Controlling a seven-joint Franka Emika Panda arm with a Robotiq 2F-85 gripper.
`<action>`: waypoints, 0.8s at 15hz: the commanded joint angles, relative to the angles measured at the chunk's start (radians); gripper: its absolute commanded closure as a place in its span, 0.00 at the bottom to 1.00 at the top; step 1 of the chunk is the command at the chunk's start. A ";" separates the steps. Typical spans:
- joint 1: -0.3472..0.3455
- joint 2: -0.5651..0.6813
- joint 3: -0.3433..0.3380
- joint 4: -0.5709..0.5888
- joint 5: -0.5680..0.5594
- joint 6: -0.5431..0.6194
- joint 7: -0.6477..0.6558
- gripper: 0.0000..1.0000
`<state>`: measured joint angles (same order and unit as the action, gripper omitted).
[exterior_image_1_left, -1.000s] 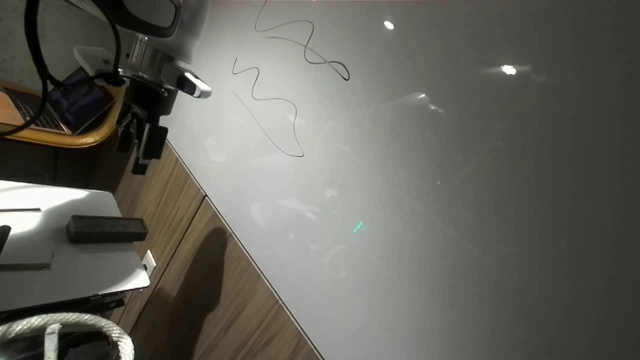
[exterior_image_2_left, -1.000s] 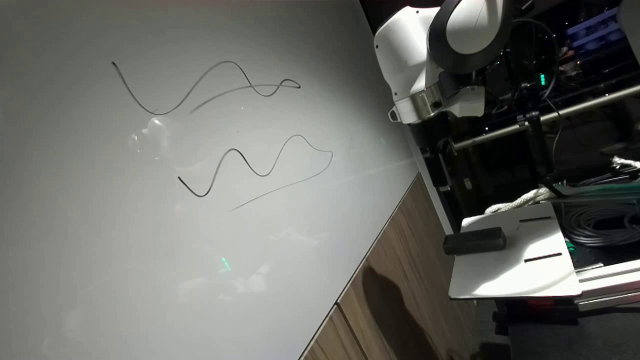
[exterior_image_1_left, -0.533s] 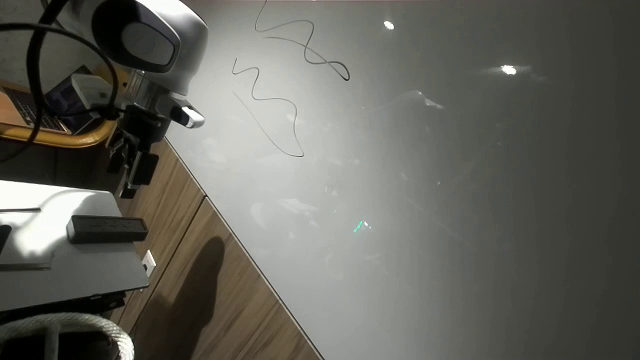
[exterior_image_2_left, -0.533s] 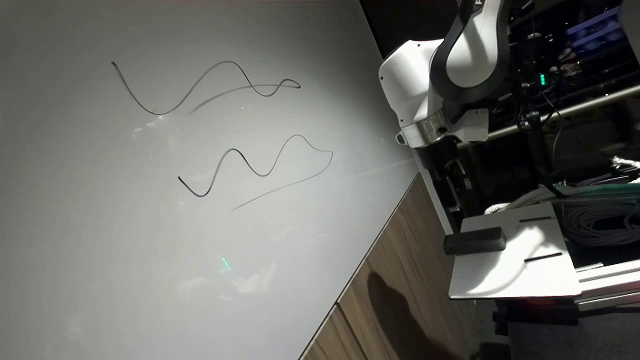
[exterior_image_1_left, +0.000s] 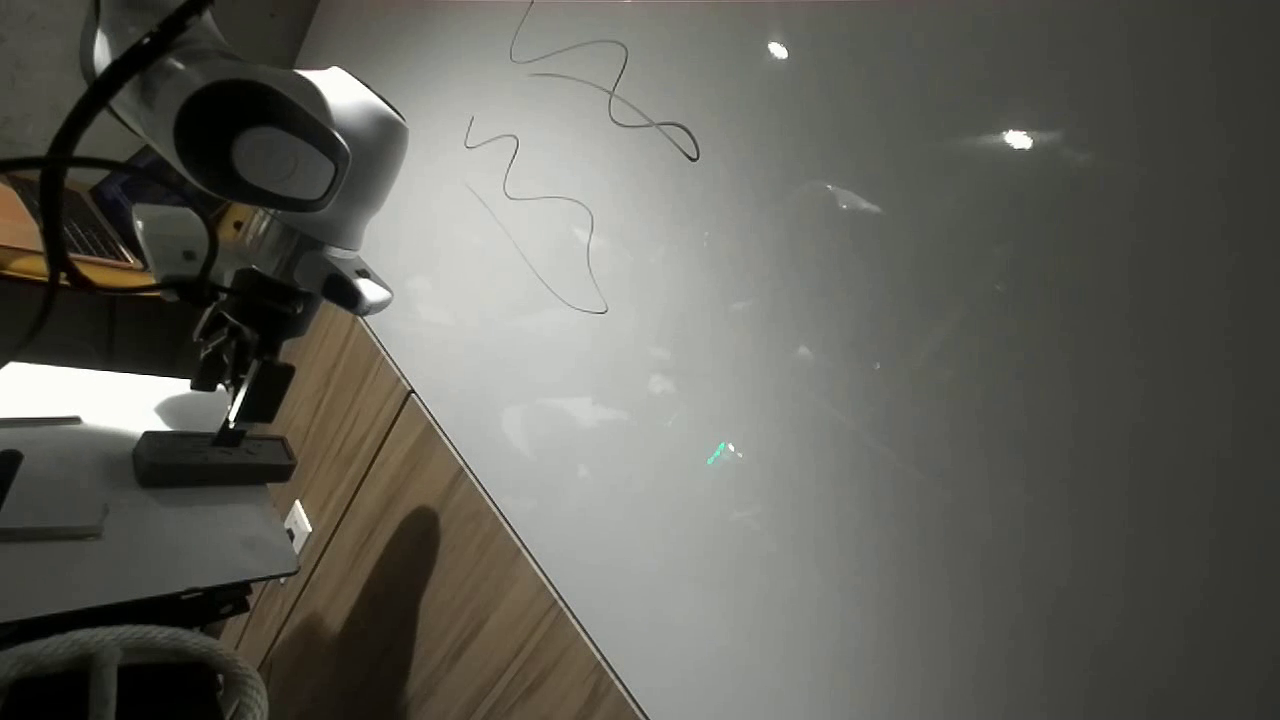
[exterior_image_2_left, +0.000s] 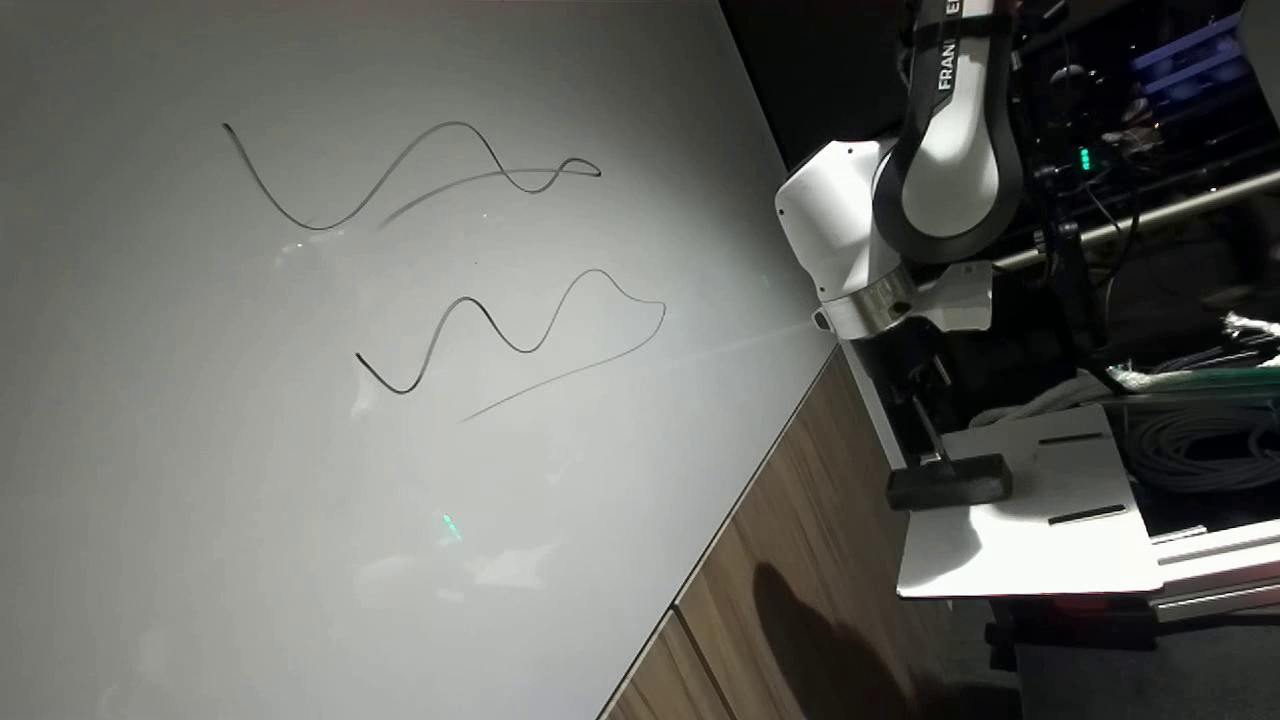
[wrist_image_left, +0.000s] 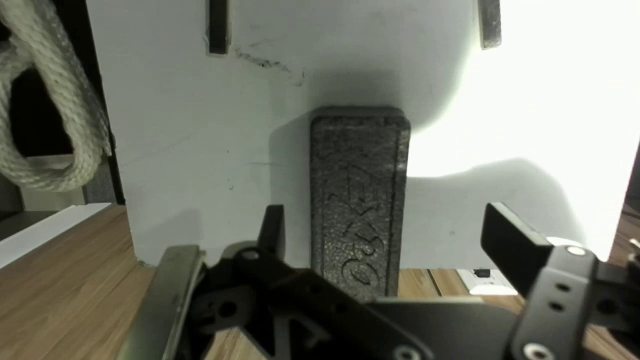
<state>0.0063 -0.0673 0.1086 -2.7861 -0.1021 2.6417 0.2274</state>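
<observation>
The fingers (wrist_image_left: 510, 250) are now lowered closer to the eraser (wrist_image_left: 357, 195), spread wide on either side of it. Nothing is held; a grasp seems prepared.

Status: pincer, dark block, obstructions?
Pincer open, no grip. Dark block on white shelf, one end overhanging. Nothing visible between them; rope off to one side.

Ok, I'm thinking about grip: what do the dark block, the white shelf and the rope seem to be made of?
Block: perhaps moulded plastic or dense foam, matte; the surface looks pebbled.
Shelf: plastic or painted metal, I can't tell; smooth, with bright glare.
Rope: off-white fibre, cotton or synthetic unclear; ridged, its strands visible.
</observation>
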 joint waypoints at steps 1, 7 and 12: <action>0.000 0.063 -0.032 0.001 -0.016 0.061 -0.018 0.00; 0.009 0.126 -0.060 0.004 -0.030 0.101 -0.015 0.00; 0.021 0.137 -0.072 0.007 -0.069 0.101 0.004 0.40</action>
<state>0.0086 0.0640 0.0586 -2.7798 -0.1343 2.7195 0.2236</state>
